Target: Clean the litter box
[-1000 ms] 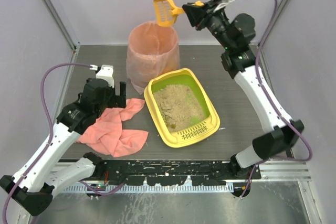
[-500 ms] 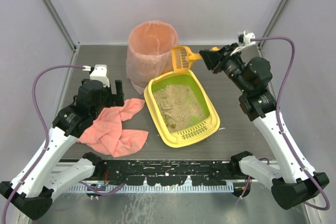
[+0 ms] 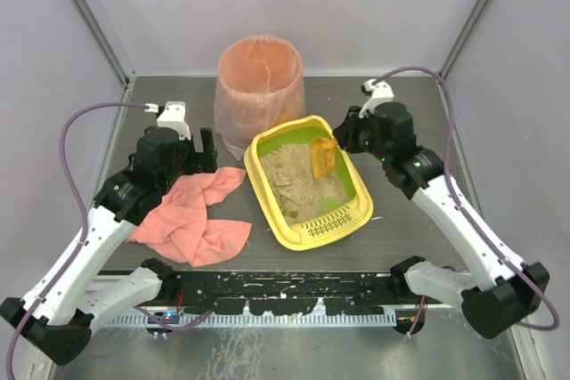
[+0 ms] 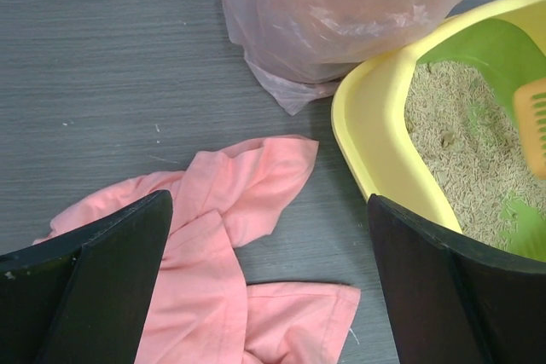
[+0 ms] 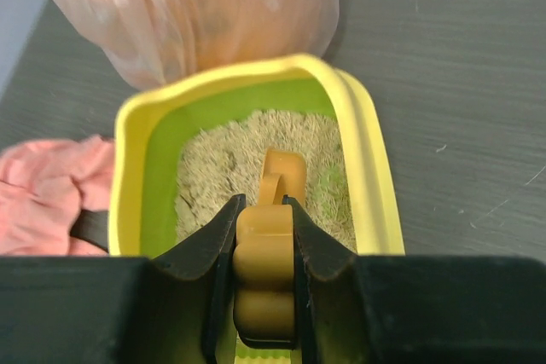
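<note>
The yellow litter box (image 3: pixel 358 180) with lime-green inside and beige litter sits mid-table, grate end toward me. It also shows in the left wrist view (image 4: pixel 368 138) and the right wrist view (image 5: pixel 365 151). My right gripper (image 3: pixel 346 138) is shut on the handle of the orange slotted scoop (image 3: pixel 322 158), whose blade hangs above the litter near the far right corner. In the right wrist view the fingers (image 5: pixel 220 236) clamp the scoop handle (image 5: pixel 264 272). My left gripper (image 3: pixel 202 150) is open and empty, hovering above the pink cloth (image 3: pixel 191 216) left of the box.
A tall round bin with a pink liner (image 3: pixel 260 95) stands behind the box, touching its far left corner; it shows in the left wrist view (image 4: pixel 341 14) and the right wrist view (image 5: pixel 196 14). The pink cloth (image 4: pixel 222 253) lies crumpled on the grey table. Enclosure walls stand all around.
My right arm has come down from above the bin, bringing the scoop over the litter box. The left arm has barely shifted.
</note>
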Action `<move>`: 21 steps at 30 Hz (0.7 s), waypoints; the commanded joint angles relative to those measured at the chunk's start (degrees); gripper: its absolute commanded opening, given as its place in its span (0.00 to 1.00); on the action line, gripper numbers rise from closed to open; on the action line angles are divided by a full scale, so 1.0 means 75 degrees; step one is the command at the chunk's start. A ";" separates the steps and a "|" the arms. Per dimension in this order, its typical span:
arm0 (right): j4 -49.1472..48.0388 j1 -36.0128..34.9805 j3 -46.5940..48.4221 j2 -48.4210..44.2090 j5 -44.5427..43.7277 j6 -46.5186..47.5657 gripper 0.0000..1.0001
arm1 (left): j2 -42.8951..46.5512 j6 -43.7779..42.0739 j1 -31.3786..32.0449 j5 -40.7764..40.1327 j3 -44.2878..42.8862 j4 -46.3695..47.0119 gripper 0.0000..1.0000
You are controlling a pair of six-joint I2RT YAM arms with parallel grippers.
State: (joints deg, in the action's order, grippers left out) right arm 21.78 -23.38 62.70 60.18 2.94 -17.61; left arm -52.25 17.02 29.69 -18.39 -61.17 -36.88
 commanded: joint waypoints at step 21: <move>-0.0899 -0.1075 -0.0122 0.1865 -0.2238 0.0007 0.01 | 0.0627 -0.0452 -0.0033 -0.0116 0.0245 0.0235 0.98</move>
State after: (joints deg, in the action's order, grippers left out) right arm 19.88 -31.29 62.50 74.22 -14.26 -14.90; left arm -48.58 13.96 29.69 -19.44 -59.31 -37.10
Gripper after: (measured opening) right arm 0.272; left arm 0.983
